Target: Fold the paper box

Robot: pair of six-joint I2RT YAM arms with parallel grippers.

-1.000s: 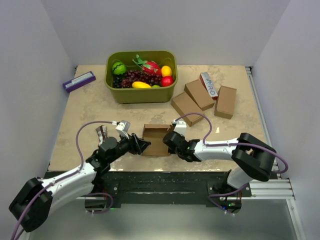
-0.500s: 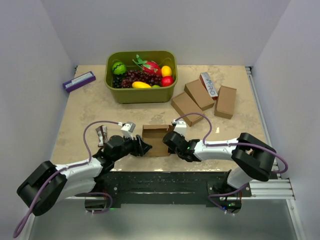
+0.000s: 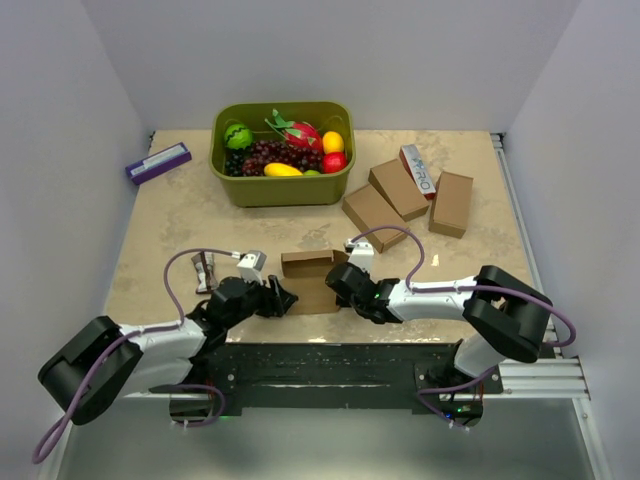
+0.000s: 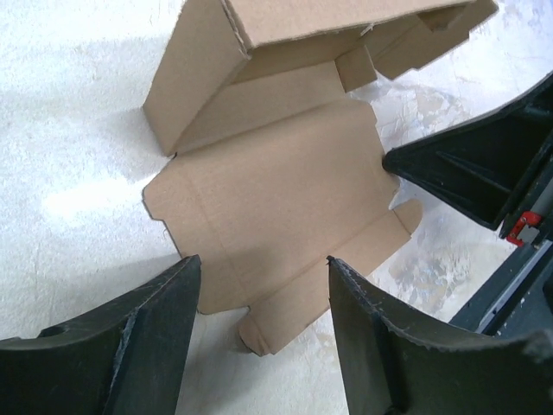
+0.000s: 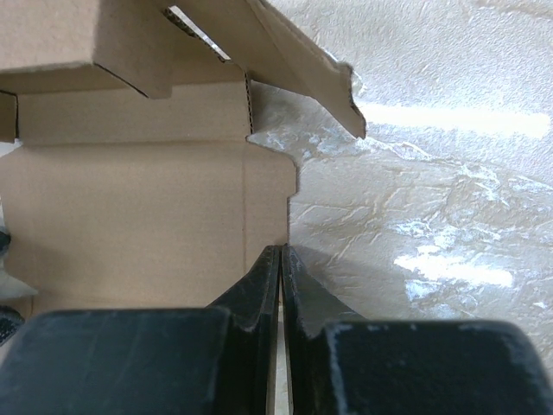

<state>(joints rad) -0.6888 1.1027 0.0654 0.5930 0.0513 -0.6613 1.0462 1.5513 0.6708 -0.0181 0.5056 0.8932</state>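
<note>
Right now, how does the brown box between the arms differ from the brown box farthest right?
The half-folded brown cardboard box is open, base panel flat, flaps loose; the closed brown cardboard box farthest right looks fully shut. The open one sits between the left end effector and right end effector; the closed one lies farther back, clear of both. Both are plain brown cardboard.

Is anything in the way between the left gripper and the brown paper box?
Nothing visible. The left gripper has its jaws open, and the paper box lies flat with its near flap between them.
</note>
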